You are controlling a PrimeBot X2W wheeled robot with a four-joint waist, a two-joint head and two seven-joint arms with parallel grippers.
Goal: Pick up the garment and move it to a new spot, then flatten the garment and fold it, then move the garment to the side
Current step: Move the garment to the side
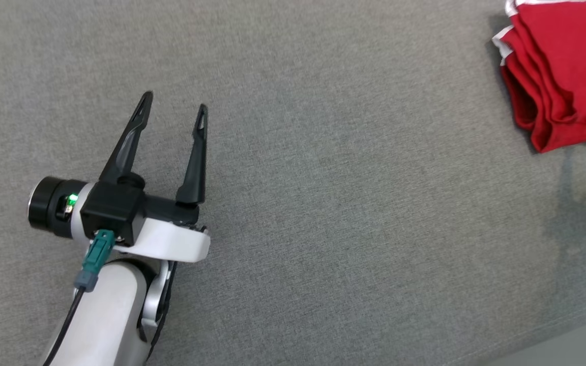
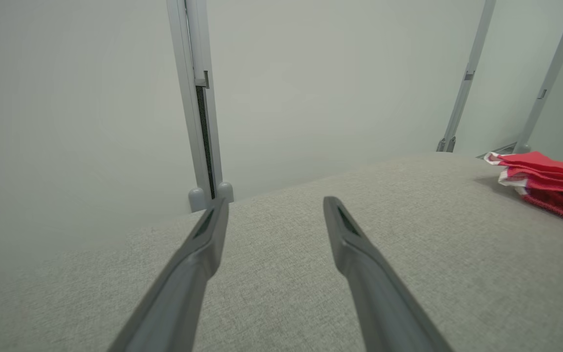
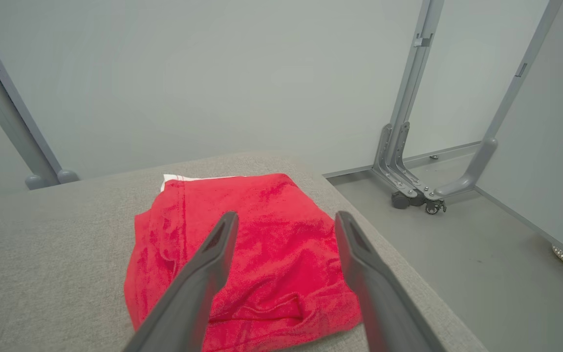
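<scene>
Left gripper and right gripper (facing the folded garment) — both spread, empty.

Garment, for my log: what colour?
Red with white trim; the garment shows best in right wrist view.

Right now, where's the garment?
The garment lies folded at the head view's upper right, near the edge of the grey surface, just ahead of the right gripper, far from the left gripper.

Looks along left hand, fingers spread apart above grey worktop. Shows red garment with white trim lying at far right on worktop, well apart from hand. Takes in pale wall and grey posts beyond.
</scene>
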